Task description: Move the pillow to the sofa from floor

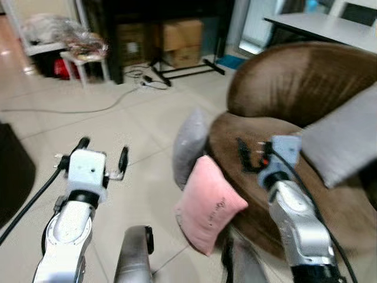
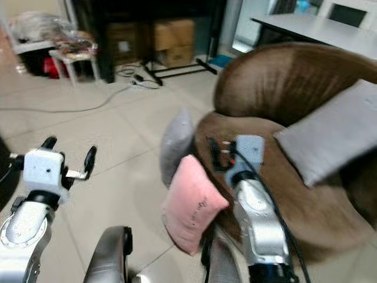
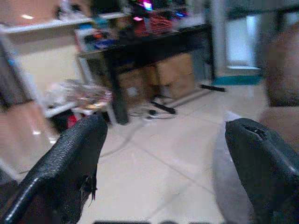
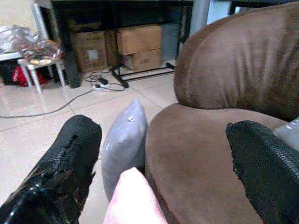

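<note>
- Pink pillow (image 1: 207,204) stands on edge on the tiled floor (image 1: 118,118), leaning against the front of the brown sofa (image 1: 294,82); one corner is on the tile, upper edge against the seat front.
- Grey pillow (image 1: 189,144) stands on the floor just behind it, also propped on the sofa; a second grey cushion (image 1: 341,138) already lies on the seat.
- Right gripper (image 1: 248,154) hovers over the sofa seat above the pink pillow, fingers spread wide, nothing held.
- Left gripper (image 1: 103,154) is out over bare floor, well apart from both pillows, released and empty.
- Handling guess: pillow looks soft, light and squashy, and won't break; fabric should give good friction.
- Best hold is probably the free upper corner or top edge, pinched deep so the stuffing bunches between the fingers; a shallow pinch may slip off.
- It will likely sag when lifted.
</note>
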